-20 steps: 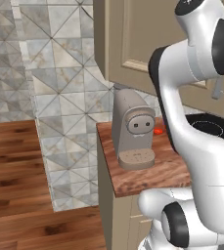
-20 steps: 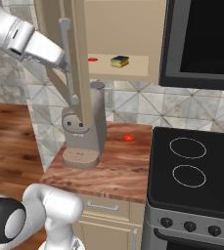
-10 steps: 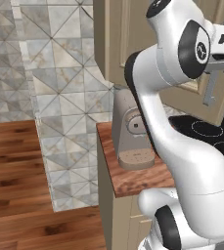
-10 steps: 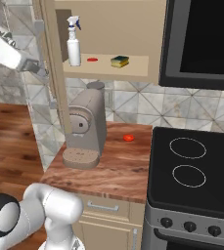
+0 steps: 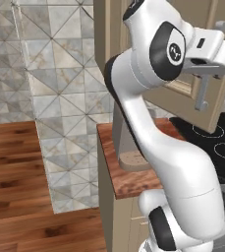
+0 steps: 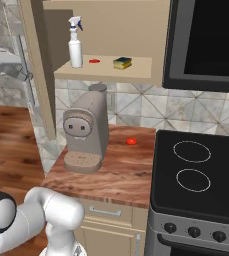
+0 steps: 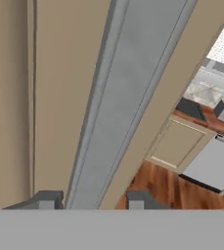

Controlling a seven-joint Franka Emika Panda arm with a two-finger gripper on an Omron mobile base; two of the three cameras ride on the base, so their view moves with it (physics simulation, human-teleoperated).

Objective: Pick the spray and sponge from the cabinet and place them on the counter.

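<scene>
The cabinet (image 6: 107, 74) stands open in the right base view. On its shelf the pale spray (image 6: 75, 42) stands upright at the left, and the green-and-yellow sponge (image 6: 122, 63) lies flat to its right. My gripper (image 7: 91, 200) is open around the door's long grey bar handle (image 7: 128, 97), which runs up between the two fingertips. From the left base view the gripper (image 5: 203, 74) is at the handle (image 5: 201, 93) in front of the swung-out door (image 5: 182, 101). The reddish-brown counter (image 6: 121, 172) lies below the shelf.
A big grey coffee machine (image 6: 86, 132) stands on the counter's left part, with a small red thing (image 6: 131, 141) to its right. Another small red thing (image 6: 94, 61) lies on the shelf between spray and sponge. The black stovetop (image 6: 201, 175) adjoins on the right, under a dark appliance (image 6: 206, 40).
The cabinet door has swung further open with my gripper on its handle. The spray, hidden behind the door a second ago, now shows fully on the shelf.
</scene>
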